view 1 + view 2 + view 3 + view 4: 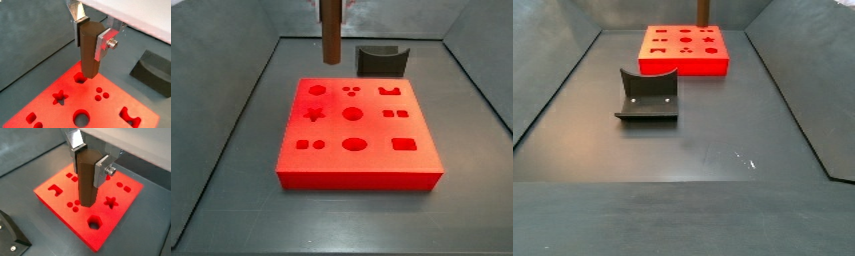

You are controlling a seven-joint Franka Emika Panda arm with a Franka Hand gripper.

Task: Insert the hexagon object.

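Note:
My gripper [92, 35] is shut on the hexagon object [89, 50], a long brown six-sided peg that hangs upright between the silver fingers [105, 44]. The same grip shows in a wrist view [90, 162]. The peg [330, 30] hangs in the air above the far left part of the red block [372, 165], its lower end clear of the top. The hexagon hole [79, 77] lies just beside the peg's lower end in a wrist view, and it also shows in a wrist view [94, 221] and a side view [315, 90]. The gripper itself is above the frame in one side view, and only its fingertips show in the other.
The red block's top has other cutouts: a star [311, 114], a round hole [353, 113], a square [404, 144]. A dark grey curved block [380, 60] stands on the floor beyond the red block, also in a side view [648, 95]. Sloping grey walls ring the floor.

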